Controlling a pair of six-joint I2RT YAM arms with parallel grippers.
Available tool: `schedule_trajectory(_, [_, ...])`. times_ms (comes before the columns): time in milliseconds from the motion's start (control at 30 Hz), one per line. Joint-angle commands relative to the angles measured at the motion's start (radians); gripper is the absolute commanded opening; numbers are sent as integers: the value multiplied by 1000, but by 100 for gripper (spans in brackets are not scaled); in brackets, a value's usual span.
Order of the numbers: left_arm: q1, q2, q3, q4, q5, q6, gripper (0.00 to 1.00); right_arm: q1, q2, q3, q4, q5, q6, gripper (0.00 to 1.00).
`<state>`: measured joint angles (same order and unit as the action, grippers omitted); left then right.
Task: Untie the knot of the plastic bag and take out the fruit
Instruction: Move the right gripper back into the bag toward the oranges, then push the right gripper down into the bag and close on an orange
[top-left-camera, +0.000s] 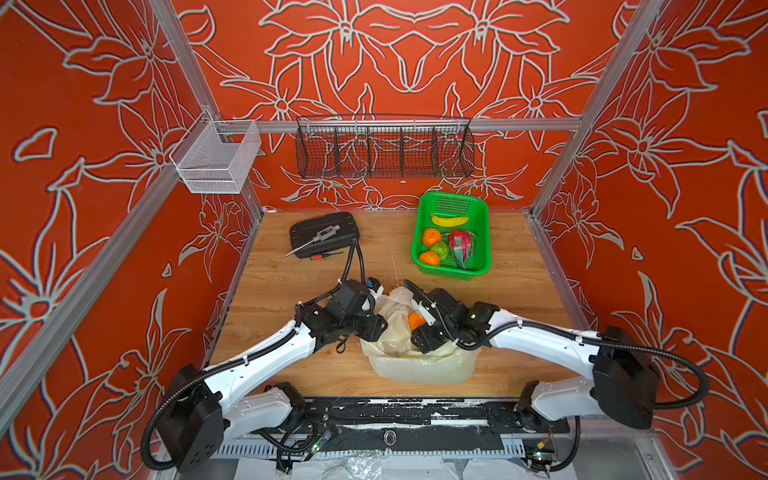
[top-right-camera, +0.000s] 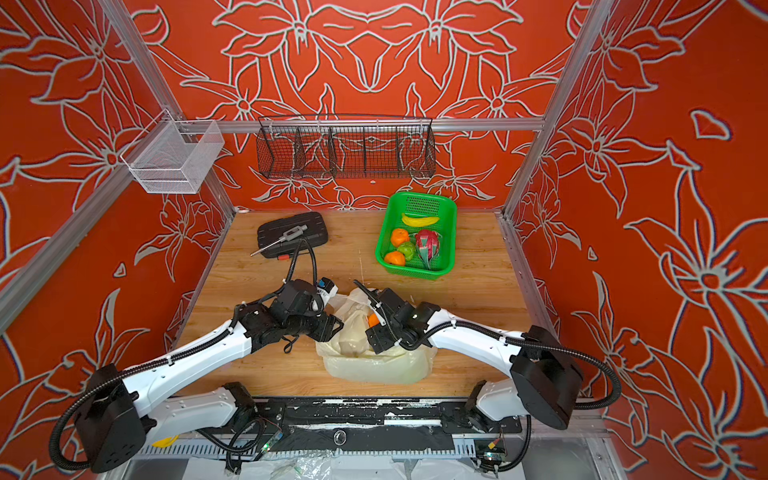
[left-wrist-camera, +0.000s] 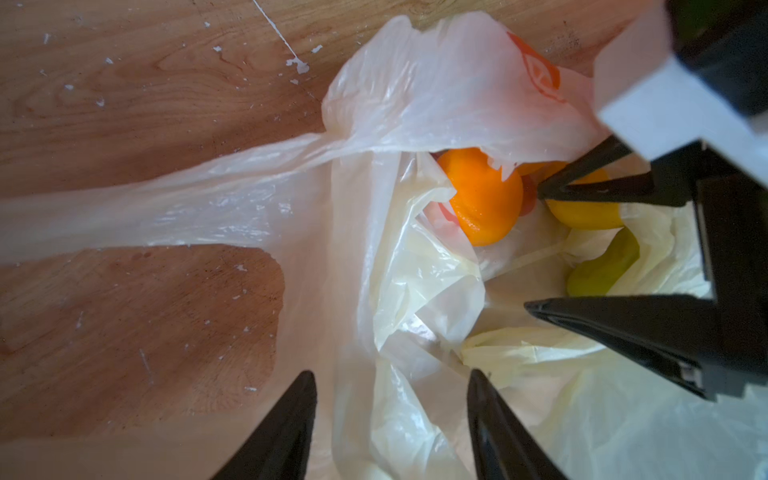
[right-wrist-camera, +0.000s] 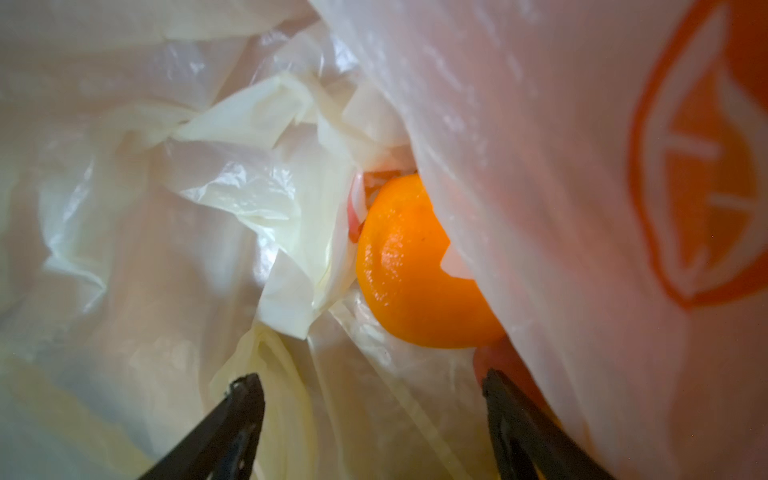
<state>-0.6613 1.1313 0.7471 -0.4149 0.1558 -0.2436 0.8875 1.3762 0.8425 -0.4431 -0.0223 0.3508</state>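
Note:
The plastic bag (top-left-camera: 419, 365) (top-right-camera: 374, 365) lies near the table's front middle with its mouth open; one handle loop (left-wrist-camera: 208, 174) trails flat on the wood. The knot does not show in any view. Inside the bag I see an orange (left-wrist-camera: 482, 199) (right-wrist-camera: 407, 266) (top-left-camera: 415, 321), a yellow fruit (left-wrist-camera: 582, 216) and a green fruit (left-wrist-camera: 602, 270). My left gripper (left-wrist-camera: 390, 374) stands open astride a fold of the bag's rim. My right gripper (right-wrist-camera: 368, 376) (left-wrist-camera: 534, 249) is open inside the mouth, its tips just short of the orange, with only loose film between them.
At the back right a green basket (top-left-camera: 482, 224) holds a banana (top-left-camera: 449, 220), two oranges, a green fruit and a dragon fruit (top-left-camera: 461, 245). A black tool case (top-left-camera: 324, 232) lies at the back left. Wire baskets hang on the rear rail.

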Motion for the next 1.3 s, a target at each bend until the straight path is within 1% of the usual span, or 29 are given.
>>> schedule_trajectory(0, [-4,-24,-13,5,-1,-4,58,7,6,49,33,119,-32,88])
schedule_trajectory(100, [-3,-28,-22,6,19,-19,58,5,26,82,41,152,-45,91])
schedule_trajectory(200, [-7,-44,-45,16,75,-61,58,4,64,100,57,171,-65,94])
schedule_trajectory(333, [-47,-94,-94,45,120,-105,59,4,141,124,59,170,-88,95])
schedule_trajectory(400, [-76,-119,-108,47,123,-117,59,5,167,139,43,146,-96,93])
schedule_trajectory(467, [-105,-136,-116,39,119,-130,59,4,184,133,32,99,-110,92])
schedule_trajectory(533, [-131,-185,-119,27,104,-133,59,4,194,121,22,63,-122,91])
schedule_trajectory(633, [-147,-214,-113,-2,88,-122,60,4,196,96,22,29,-137,90])
schedule_trajectory(800, [-166,-236,-93,7,128,-76,62,4,218,86,-3,7,-156,90])
schedule_trajectory(933, [-184,-210,-128,43,111,-64,64,4,248,59,7,1,-173,92])
schedule_trajectory(1033, [-186,-176,-135,26,81,-53,64,3,269,54,15,-5,-175,86])
schedule_trajectory(1167, [-185,-171,-138,10,67,-42,65,2,268,66,11,-26,-167,72])
schedule_trajectory(1200, [-185,-175,-141,6,63,-36,65,2,258,67,10,-26,-165,70])
schedule_trajectory(1267, [-184,-180,-161,8,35,-33,66,2,231,67,10,-26,-155,69])
